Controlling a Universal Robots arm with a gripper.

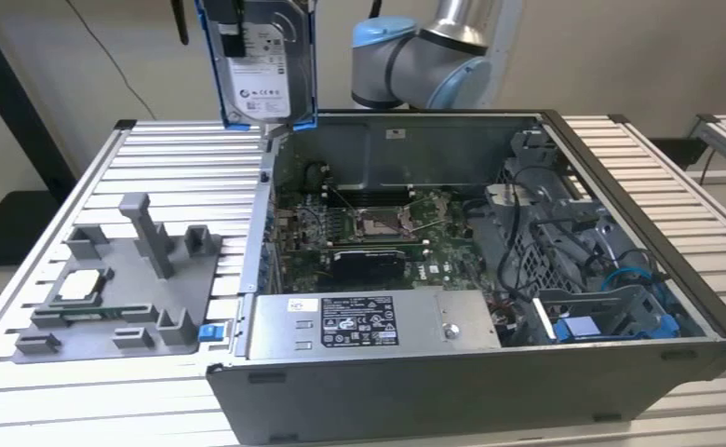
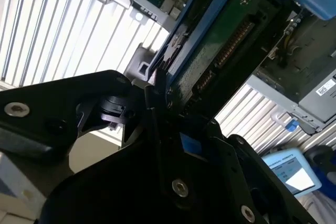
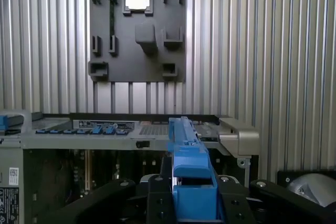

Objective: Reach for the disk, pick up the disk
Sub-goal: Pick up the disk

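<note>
The hand (image 3: 191,203) is clamped on the disk (image 1: 263,74) by its blue bracket (image 3: 184,140), upright in the air; the exterior view cuts off most of the hand. Beneath it lie the open case (image 1: 463,382), a grey tray (image 1: 102,321) and the slatted counter (image 1: 152,158)

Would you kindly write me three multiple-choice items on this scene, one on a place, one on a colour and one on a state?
1. Where is the disk? A in the computer case; B on the grey tray; C aloft above the table.
2. What colour is its bracket? A blue; B red; C yellow.
3. How is the hand? A open; B shut on the disk; C resting on the table.
Answers: 1 C, the exterior view shows it hanging in the air by the case rim; 2 A, blue plastic frames it; 3 B, the fingers clamp the bracket in the first wrist view.
</note>
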